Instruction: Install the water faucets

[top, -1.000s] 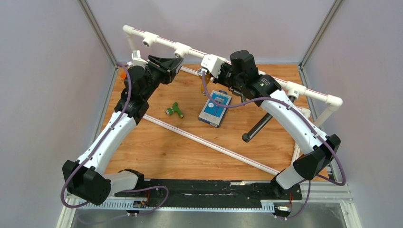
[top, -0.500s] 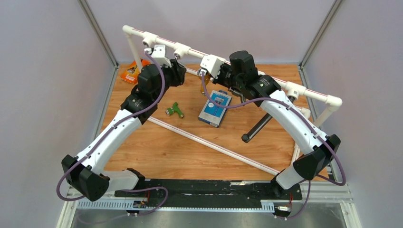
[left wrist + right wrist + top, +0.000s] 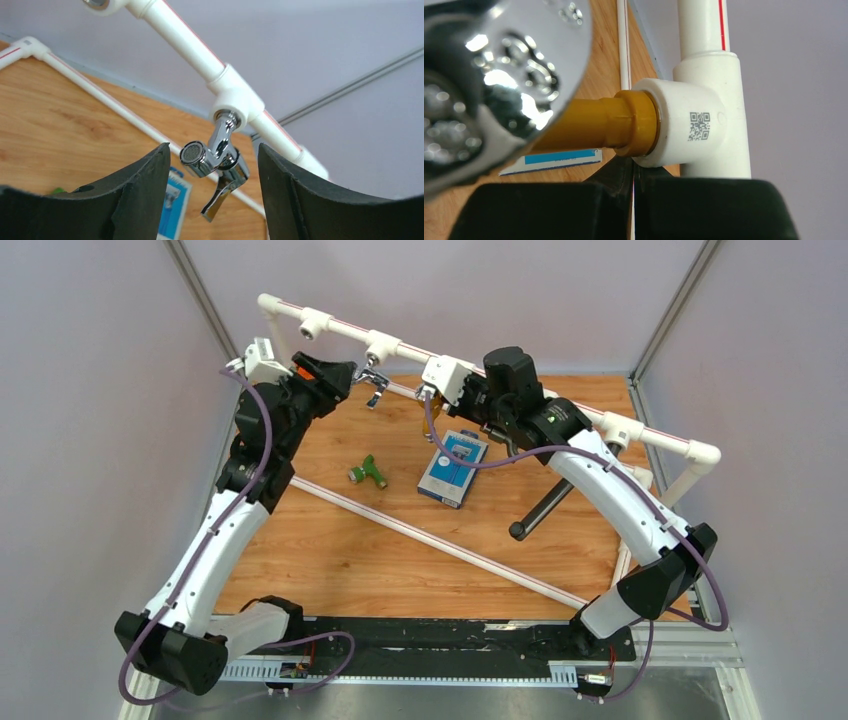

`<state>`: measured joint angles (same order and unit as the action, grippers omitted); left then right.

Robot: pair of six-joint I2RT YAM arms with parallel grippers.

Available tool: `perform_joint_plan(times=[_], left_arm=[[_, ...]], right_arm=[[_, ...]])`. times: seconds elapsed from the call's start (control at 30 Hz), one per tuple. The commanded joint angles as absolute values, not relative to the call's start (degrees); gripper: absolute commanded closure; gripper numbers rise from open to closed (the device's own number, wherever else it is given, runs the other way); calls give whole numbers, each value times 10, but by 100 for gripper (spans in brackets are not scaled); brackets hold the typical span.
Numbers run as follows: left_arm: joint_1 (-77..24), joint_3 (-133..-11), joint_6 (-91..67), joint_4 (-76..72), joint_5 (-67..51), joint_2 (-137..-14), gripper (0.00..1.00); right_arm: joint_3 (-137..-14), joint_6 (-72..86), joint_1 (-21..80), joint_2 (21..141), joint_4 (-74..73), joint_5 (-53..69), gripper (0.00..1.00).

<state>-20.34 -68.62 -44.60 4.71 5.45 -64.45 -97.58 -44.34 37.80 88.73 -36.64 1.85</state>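
A chrome faucet [image 3: 375, 381] hangs screwed into a tee socket [image 3: 383, 343] of the white pipe frame; in the left wrist view the faucet [image 3: 216, 159] sits under its tee [image 3: 235, 97]. My left gripper [image 3: 335, 370] is open and just left of it, and its jaws [image 3: 214, 150] do not touch the faucet. The green faucet [image 3: 368, 472] lies on the wooden table. My right gripper [image 3: 440, 390] is shut [image 3: 634, 175] just below another tee [image 3: 689, 125], which holds a yellow-orange faucet with chrome parts [image 3: 499, 90] by its stem.
The white pipe frame [image 3: 340, 328] runs along the back and right sides. A blue-and-white box [image 3: 453, 468] lies mid-table. A thin white rod [image 3: 440, 545] crosses the table diagonally. A black bar [image 3: 540, 508] lies under the right arm.
My left gripper has let go of the chrome faucet and drawn back to the left, leaving it hanging in the tee. The right arm has not moved.
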Motion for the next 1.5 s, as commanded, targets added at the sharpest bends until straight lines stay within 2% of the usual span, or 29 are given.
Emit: perform_joint_plan(times=[0.0, 0.3, 0.43, 0.57, 0.6, 0.7, 0.73, 0.8, 0.87, 0.93, 0.97, 1.03, 1.1, 1.2, 1.33, 1.43, 1.47], left_arm=[[-176, -657, -613, -47, 18, -628, 28], [-170, -672, -683, -57, -28, -678, 23], [-170, -674, -683, -66, -46, -702, 25], [-169, -686, -669, -80, -74, -718, 40], [-170, -692, -653, -81, -83, -721, 49], [-170, -707, -583, -79, -95, -725, 61], [-170, -718, -564, -72, -97, -725, 69], [-171, -736, -490, -44, -96, -724, 81], [-177, -768, -378, 14, -86, -725, 88], [-208, -798, -227, 87, -22, -726, 90], [-222, -802, -111, 113, 14, -725, 90], [-303, -800, 48, 125, 137, -726, 88], [-347, -783, 172, 109, 211, -730, 87], [-387, -749, 358, 62, 257, -733, 84], [-409, -715, 488, 40, 265, -729, 74], [-413, -720, 490, 52, 245, -721, 61], [-413, -725, 467, 50, 244, -716, 53]], right_arm=[[-950, -436, 392, 911, -447, 50, 99], [-948, -437, 392, 911, -447, 48, 99], [-948, -437, 392, 911, -446, 48, 99], [-947, -437, 392, 911, -446, 47, 99], [-948, -436, 392, 911, -447, 46, 99], [-949, -436, 392, 911, -446, 45, 99], [-949, -436, 393, 912, -446, 46, 99], [-949, -435, 392, 912, -446, 46, 99], [-951, -435, 393, 911, -446, 44, 99], [-952, -435, 392, 911, -446, 43, 99], [-951, -435, 393, 911, -446, 44, 99], [-951, -435, 393, 912, -446, 44, 99], [-951, -435, 393, 913, -446, 44, 99], [-952, -435, 393, 911, -445, 43, 99], [-949, -435, 393, 907, -445, 43, 99], [-948, -436, 393, 911, -444, 40, 99], [-949, -435, 393, 910, -444, 41, 99]])
